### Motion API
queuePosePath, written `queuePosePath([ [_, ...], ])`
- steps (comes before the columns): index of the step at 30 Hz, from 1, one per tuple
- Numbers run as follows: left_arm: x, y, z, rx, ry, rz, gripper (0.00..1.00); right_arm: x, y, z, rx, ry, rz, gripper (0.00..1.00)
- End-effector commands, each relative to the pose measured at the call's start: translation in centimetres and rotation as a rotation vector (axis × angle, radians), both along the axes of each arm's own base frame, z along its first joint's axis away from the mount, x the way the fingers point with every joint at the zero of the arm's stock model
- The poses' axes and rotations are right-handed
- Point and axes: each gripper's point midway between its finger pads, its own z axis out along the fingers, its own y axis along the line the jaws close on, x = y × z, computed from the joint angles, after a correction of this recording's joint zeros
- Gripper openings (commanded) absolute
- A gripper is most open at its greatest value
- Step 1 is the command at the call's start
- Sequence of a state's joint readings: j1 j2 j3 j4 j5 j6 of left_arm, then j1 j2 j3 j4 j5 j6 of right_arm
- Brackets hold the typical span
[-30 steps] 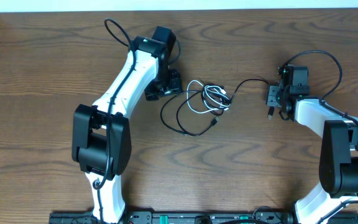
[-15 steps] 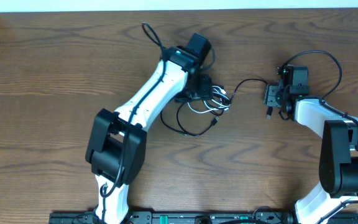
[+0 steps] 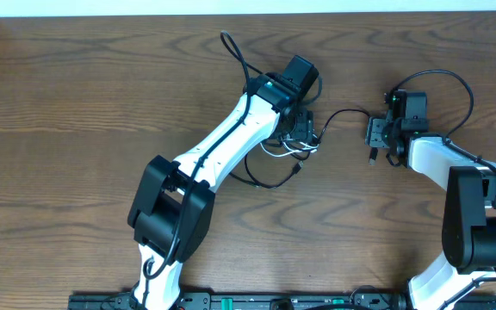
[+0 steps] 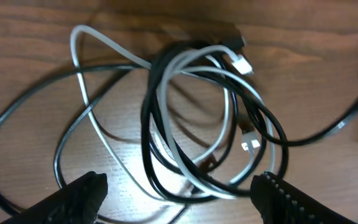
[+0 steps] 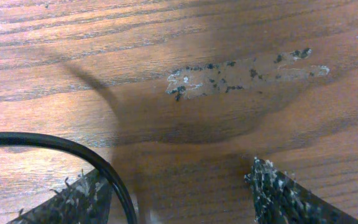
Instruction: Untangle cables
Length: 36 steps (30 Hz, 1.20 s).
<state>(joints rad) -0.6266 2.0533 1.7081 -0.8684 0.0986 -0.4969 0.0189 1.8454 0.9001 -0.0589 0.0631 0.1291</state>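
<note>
The cables (image 4: 191, 118), black and white cords looped into a loose knot, lie on the wooden table. A white plug (image 4: 243, 64) shows at the knot's top. My left gripper (image 4: 182, 199) is open, its fingertips (image 4: 82, 196) set wide on either side of the knot's lower loops. From overhead the left gripper (image 3: 304, 131) covers most of the cables (image 3: 265, 181). One black cable (image 3: 347, 112) runs right to my right gripper (image 3: 375, 138). The right gripper (image 5: 179, 199) is open; that black cable (image 5: 114, 180) passes close along its left finger.
The arms' own thicker black wires (image 3: 235, 52) arch above the left wrist and the right wrist (image 3: 455, 82). A scuffed white mark (image 5: 241, 71) is on the wood ahead of the right gripper. The table's far edge (image 3: 231, 9) meets a white strip.
My left arm has swung to the right, from beside the cables to right over the knot. The right arm has stayed in place.
</note>
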Motion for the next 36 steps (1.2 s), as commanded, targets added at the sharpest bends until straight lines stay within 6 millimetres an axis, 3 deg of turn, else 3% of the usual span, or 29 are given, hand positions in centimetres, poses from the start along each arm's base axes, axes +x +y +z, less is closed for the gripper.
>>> queuePosePath([
  [1, 0.2, 0.7, -2.0, 0.060, 0.015, 0.008, 0.79, -4.6, 0.7, -5.3, 0.027, 0.188, 0.031, 0.67],
  [8, 0.1, 0.7, -4.6, 0.088, 0.056, 0.005, 0.77, -4.4, 1.2, -5.2, 0.033, 0.181, 0.045, 0.67],
  [14, 0.8, 0.2, -4.8, 0.069, 0.029, 0.005, 0.76, -4.4, 1.3, -5.2, 0.033, 0.181, 0.047, 0.67],
  [20, 1.2, -0.2, -4.7, 0.056, 0.011, 0.006, 0.46, -4.4, 1.4, -5.2, 0.032, 0.181, 0.050, 0.67],
  [28, 1.2, -0.1, -4.7, 0.059, 0.014, 0.006, 0.39, -4.4, 1.6, -5.2, 0.032, 0.180, 0.054, 0.68],
  [31, 1.2, -0.1, -4.7, 0.057, 0.011, 0.002, 0.20, -4.4, 1.6, -5.2, 0.033, 0.181, 0.055, 0.67],
  [32, 1.2, -0.1, -4.7, 0.057, 0.010, 0.001, 0.09, -4.4, 1.7, -5.2, 0.038, 0.181, 0.058, 0.62],
  [33, 1.2, -0.2, -4.7, 0.057, 0.009, -0.004, 0.08, -4.4, 1.9, -5.2, 0.046, 0.180, 0.062, 0.49],
  [35, 1.3, -0.2, -4.4, 0.061, -0.001, -0.037, 0.08, -4.2, 2.2, -5.0, 0.057, 0.174, 0.082, 0.07],
  [36, 1.3, -0.1, -4.2, 0.064, -0.009, -0.063, 0.07, -4.0, 2.5, -4.7, 0.070, 0.169, 0.096, 0.01],
])
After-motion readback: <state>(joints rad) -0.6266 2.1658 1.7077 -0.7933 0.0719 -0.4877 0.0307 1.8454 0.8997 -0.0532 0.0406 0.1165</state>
